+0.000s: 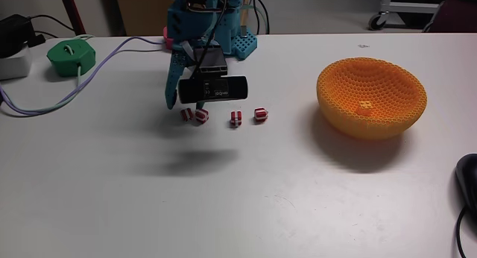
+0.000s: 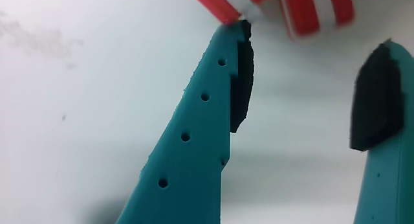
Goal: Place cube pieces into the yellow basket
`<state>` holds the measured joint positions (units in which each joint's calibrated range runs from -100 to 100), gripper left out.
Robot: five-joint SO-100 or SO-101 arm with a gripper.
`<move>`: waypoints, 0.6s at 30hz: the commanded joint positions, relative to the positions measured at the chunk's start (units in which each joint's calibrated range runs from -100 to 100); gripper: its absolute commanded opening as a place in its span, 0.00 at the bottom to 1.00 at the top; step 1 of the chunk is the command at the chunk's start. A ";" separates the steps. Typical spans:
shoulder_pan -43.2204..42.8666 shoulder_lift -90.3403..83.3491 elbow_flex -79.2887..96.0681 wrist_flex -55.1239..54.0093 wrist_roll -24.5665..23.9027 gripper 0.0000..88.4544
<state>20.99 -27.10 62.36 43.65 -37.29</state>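
Wrist view: teal tool (image 2: 304, 88) close to lens, jaws spread apart, nothing held; two red-and-white cubes (image 2: 317, 10) blurred just beyond fingertips, one touching left finger tip.

Fixed view: tool hangs over leftmost pair of four striped cubes in row on white surface (image 1: 223, 198). Yellow basket (image 1: 371, 98) well right, small reddish-orange piece inside. Bare surface between row and basket; green housing (image 1: 71, 57) far left.
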 commanded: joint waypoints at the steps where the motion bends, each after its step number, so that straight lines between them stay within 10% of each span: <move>1: -0.30 3.52 -0.21 -6.46 -0.20 0.25; 10: 0.54 7.50 -1.07 -14.20 1.71 0.00; 18: -4.49 -1.69 -28.04 18.04 7.47 0.00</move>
<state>20.31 -23.07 49.85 48.31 -31.92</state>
